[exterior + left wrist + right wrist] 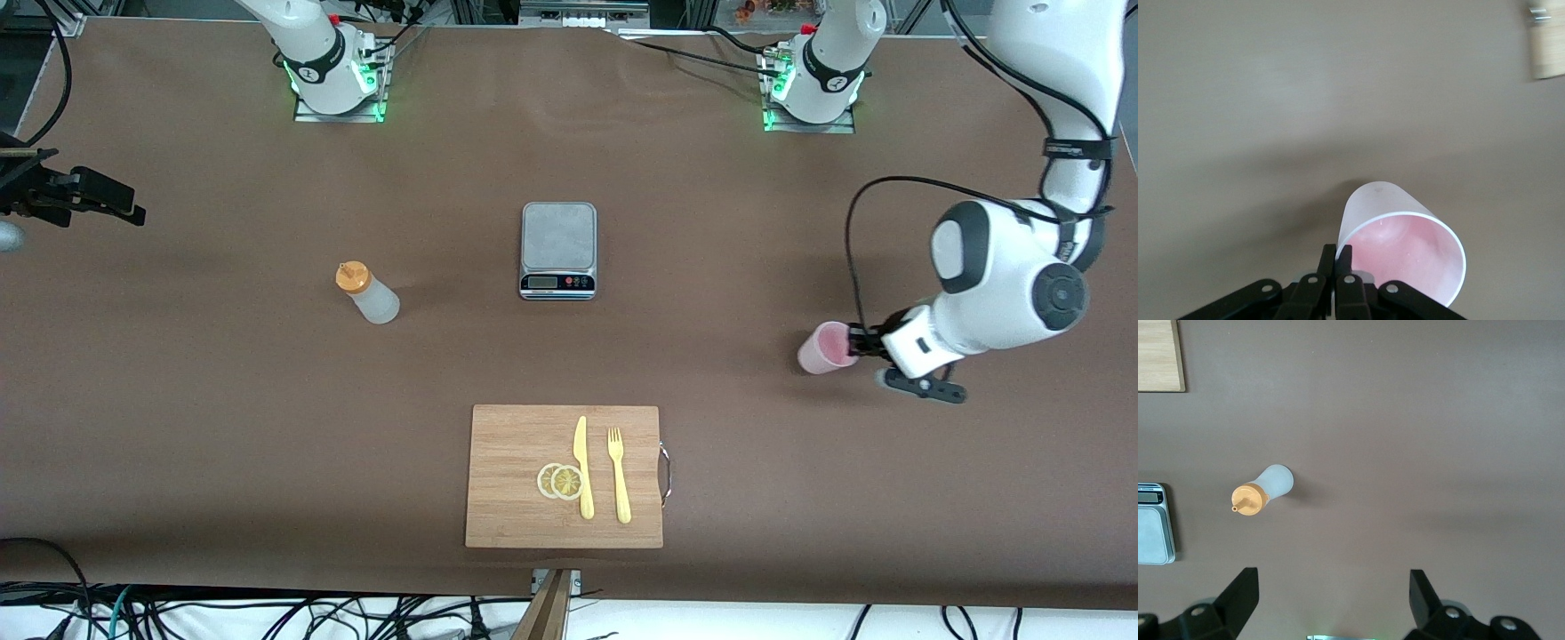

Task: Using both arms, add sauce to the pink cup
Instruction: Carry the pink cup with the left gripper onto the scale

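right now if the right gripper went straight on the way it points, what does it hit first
Probably bare table. The open right gripper points down, and the sauce bottle sits off its line, toward the scale. Depth is hard to judge.

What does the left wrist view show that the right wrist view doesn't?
Only the left wrist view: the left tool, shut on the rim of the pink cup. Only the right wrist view: the right tool, open above the table, the sauce bottle standing apart from it, and the scale. Both share the brown table and a corner of the cutting board.
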`<state>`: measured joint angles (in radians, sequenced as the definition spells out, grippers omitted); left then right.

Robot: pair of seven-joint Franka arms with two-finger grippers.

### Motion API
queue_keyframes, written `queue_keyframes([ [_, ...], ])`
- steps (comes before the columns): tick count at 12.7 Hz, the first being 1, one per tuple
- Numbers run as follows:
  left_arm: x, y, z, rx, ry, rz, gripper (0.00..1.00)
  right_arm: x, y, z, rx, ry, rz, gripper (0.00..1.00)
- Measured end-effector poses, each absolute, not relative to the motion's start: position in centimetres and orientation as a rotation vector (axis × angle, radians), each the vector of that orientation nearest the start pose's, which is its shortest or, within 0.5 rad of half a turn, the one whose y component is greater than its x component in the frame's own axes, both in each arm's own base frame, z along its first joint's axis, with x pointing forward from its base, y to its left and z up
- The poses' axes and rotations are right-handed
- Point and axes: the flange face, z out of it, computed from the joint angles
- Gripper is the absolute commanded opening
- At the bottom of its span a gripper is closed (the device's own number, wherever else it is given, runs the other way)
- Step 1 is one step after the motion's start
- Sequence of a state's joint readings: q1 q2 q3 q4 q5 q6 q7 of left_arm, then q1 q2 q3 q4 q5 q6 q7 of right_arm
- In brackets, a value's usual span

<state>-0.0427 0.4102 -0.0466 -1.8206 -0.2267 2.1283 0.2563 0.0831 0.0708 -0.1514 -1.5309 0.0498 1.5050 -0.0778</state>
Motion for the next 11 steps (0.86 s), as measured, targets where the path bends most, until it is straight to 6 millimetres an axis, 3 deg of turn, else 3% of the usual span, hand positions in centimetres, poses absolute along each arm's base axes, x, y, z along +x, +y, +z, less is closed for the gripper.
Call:
queue_keyframes([
  [4,60.5,-17.7,30.5,-3.386,0.268,0.266,0.00,56.7,-3.0,59.9,-3.092,-0.017,0.143,1.00],
  [7,57.4,-26.2,30.9,-3.389,0.117,0.364,0.00,56.7,-3.0,59.9,-3.092,-0.017,0.143,1.00],
  [9,55.0,-30.9,31.3,-3.387,0.010,0.428,0.00,56.7,-3.0,59.9,-3.092,-0.017,0.143,1.00],
  [11,53.0,-34.3,31.8,-3.381,-0.090,0.477,0.00,56.7,-3.0,59.9,-3.092,-0.018,0.143,1.00],
])
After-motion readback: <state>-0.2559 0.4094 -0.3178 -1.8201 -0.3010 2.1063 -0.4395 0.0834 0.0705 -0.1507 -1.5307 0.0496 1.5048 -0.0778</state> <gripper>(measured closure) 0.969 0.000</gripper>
